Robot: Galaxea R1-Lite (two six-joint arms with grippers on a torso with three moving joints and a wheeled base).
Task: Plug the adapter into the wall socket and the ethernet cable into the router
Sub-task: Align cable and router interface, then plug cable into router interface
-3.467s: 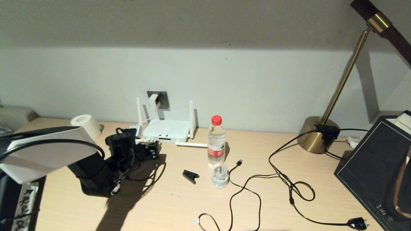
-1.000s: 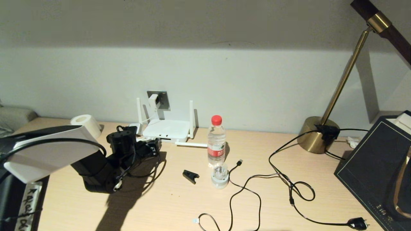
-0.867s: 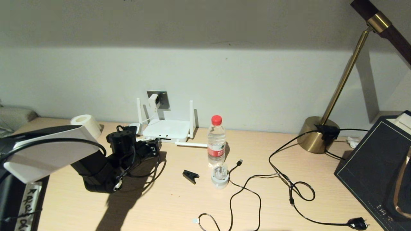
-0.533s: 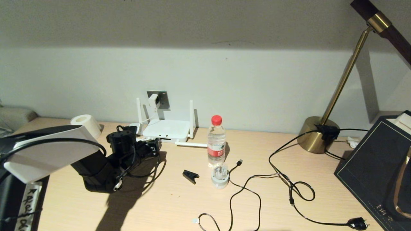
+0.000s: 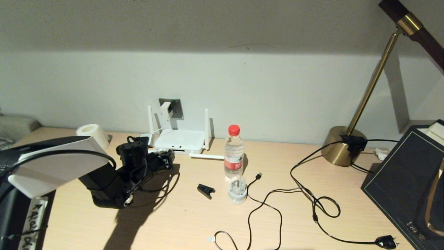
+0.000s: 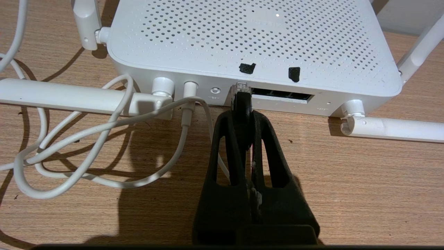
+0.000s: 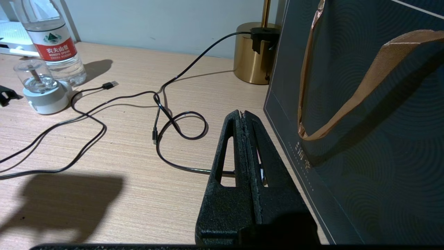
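The white router [image 5: 180,140] lies by the wall, two antennas upright and two flat. The white adapter [image 5: 165,109] sits on the grey wall socket [image 5: 177,106], and its thin white cord [image 6: 104,139] runs into the router's [image 6: 249,38] back. My left gripper [image 6: 241,116] is shut on the ethernet cable's plug [image 6: 241,100]. The plug's clear tip meets the router's back at the left end of the port row [image 6: 281,94]; whether it is inside a port I cannot tell. My right gripper [image 7: 242,114] is shut on nothing, well above the desk beside a dark bag.
A water bottle [image 5: 233,152], a small glass-domed gadget [image 5: 237,192] and a black clip [image 5: 206,190] stand right of the router. Black USB and lamp cords [image 5: 312,201] loop across the desk toward the brass lamp base [image 5: 341,146]. A dark paper bag [image 7: 364,104] and a tape roll [image 5: 93,133] flank the desk.
My left arm has crept slightly forward and to the right, toward the router, with the plug still held. Nothing else has moved.
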